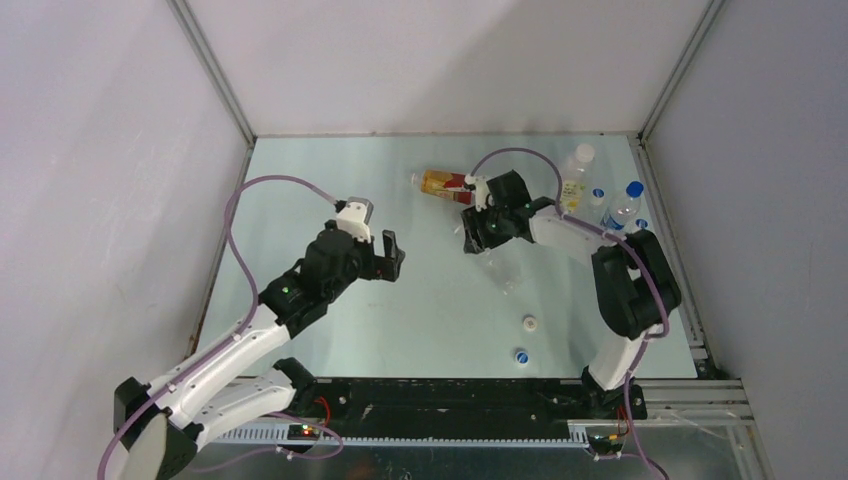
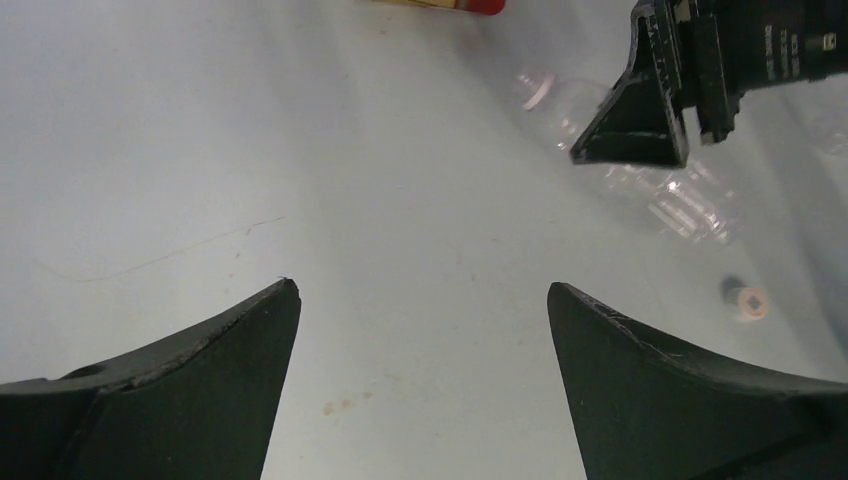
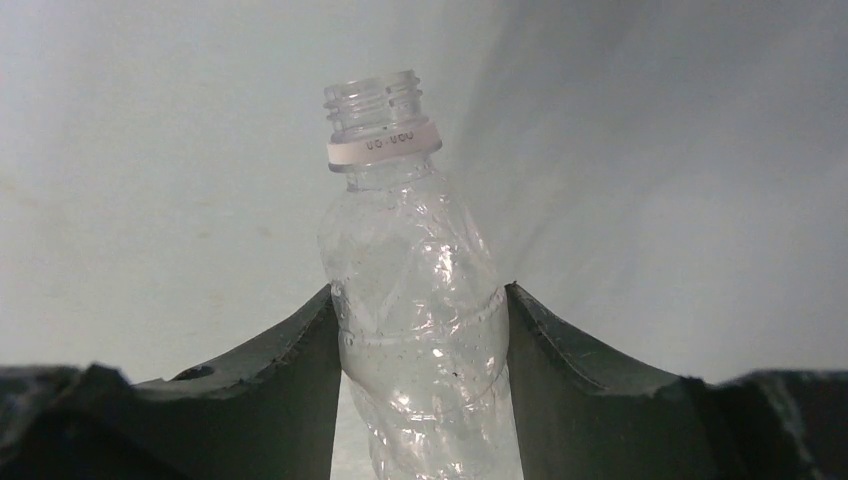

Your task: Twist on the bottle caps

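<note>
A clear unlabelled bottle (image 3: 415,290) with an open threaded neck and a white ring is held just above the table (image 1: 340,180). My right gripper (image 3: 420,310) is shut on its body. In the top view the right gripper (image 1: 475,240) is at mid-table with the bottle (image 1: 505,270) trailing toward the front. The amber bottle with the red-orange label (image 1: 445,183) lies just behind it. A white cap (image 1: 529,322) and a blue cap (image 1: 521,355) lie near the front. My left gripper (image 1: 390,255) is open and empty, left of the clear bottle (image 2: 650,190).
A yellow-labelled bottle (image 1: 575,180) and a blue-capped bottle (image 1: 625,205) stand at the back right by the wall rail. In the left wrist view, the left gripper (image 2: 420,300) faces the right finger (image 2: 640,110) and the white cap (image 2: 748,302).
</note>
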Controlling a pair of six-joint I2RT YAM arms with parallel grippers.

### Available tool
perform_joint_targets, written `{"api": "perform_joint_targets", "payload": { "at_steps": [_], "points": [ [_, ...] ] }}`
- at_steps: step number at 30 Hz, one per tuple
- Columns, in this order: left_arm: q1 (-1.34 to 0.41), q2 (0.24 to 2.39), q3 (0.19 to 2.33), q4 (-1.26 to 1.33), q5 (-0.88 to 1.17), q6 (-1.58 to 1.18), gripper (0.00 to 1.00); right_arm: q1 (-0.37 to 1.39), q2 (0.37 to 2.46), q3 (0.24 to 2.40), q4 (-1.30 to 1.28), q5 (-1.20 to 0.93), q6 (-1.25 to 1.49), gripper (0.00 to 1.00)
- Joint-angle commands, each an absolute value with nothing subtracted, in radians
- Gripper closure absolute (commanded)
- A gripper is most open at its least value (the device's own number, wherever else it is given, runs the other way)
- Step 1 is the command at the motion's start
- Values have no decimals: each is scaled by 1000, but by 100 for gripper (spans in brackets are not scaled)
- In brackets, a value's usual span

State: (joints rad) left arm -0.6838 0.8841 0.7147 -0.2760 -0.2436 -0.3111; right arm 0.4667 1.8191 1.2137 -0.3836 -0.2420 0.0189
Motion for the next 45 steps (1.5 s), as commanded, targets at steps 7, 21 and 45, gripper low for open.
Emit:
{"api": "perform_joint_targets", "payload": {
  "at_steps": [7, 21, 45],
  "points": [
    [-679, 932, 738, -115, -54, -418, 0, 652, 1486, 1024, 112, -104, 494, 58],
    [-679, 907, 695, 75, 119, -421, 0, 880, 1310, 943, 347, 135, 684, 56],
    [-710, 900, 714, 93, 164, -349, 30, 999, 1195, 791, 557, 327, 711, 39]
  ]
}}
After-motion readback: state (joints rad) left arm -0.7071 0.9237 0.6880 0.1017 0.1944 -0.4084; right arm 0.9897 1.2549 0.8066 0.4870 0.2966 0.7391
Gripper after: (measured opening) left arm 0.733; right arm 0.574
